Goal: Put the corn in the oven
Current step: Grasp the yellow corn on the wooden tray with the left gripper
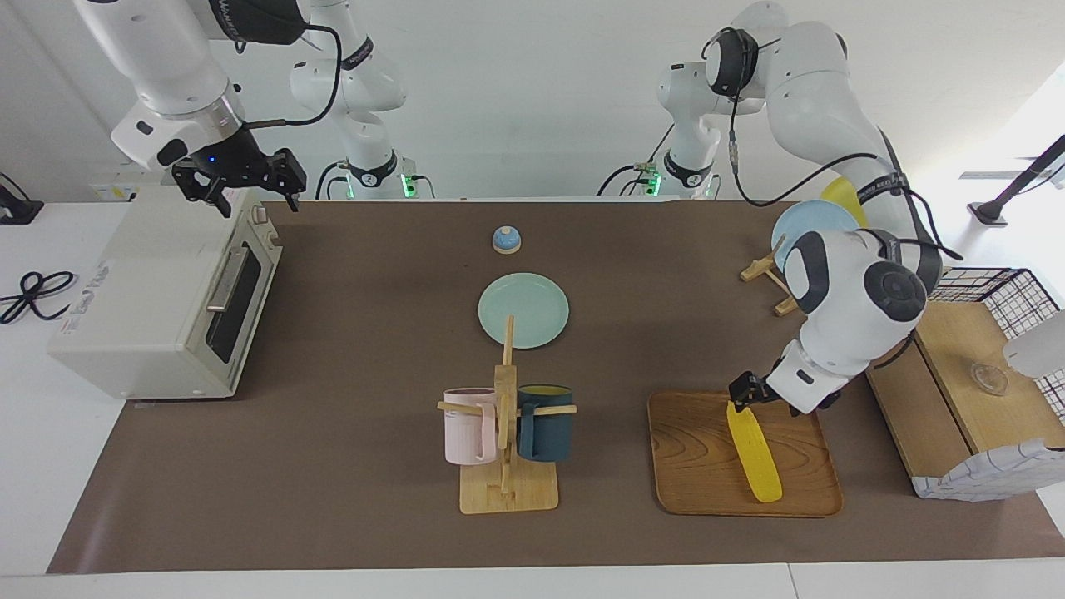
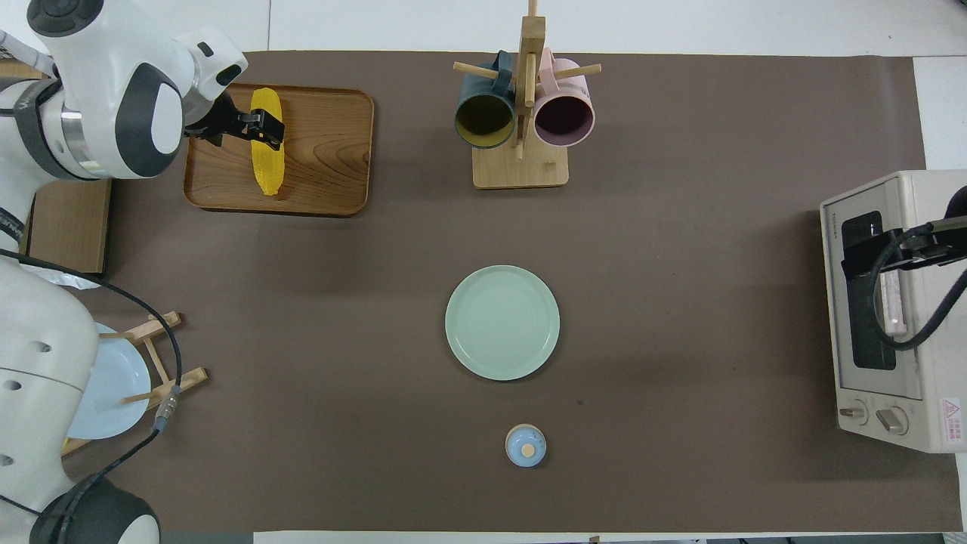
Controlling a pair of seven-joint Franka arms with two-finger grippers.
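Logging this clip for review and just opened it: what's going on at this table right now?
The left gripper is above one end of the corn, which lies on a wooden tray toward the left arm's end of the table; its fingers are open, not yet around the cob. The oven stands at the right arm's end with its door closed. The right gripper hangs open above the oven. A green plate and a mug rack sit mid-table.

Green plate (image 1: 523,310), mug rack (image 1: 506,433), wooden tray (image 1: 691,453), small bell (image 1: 506,240).
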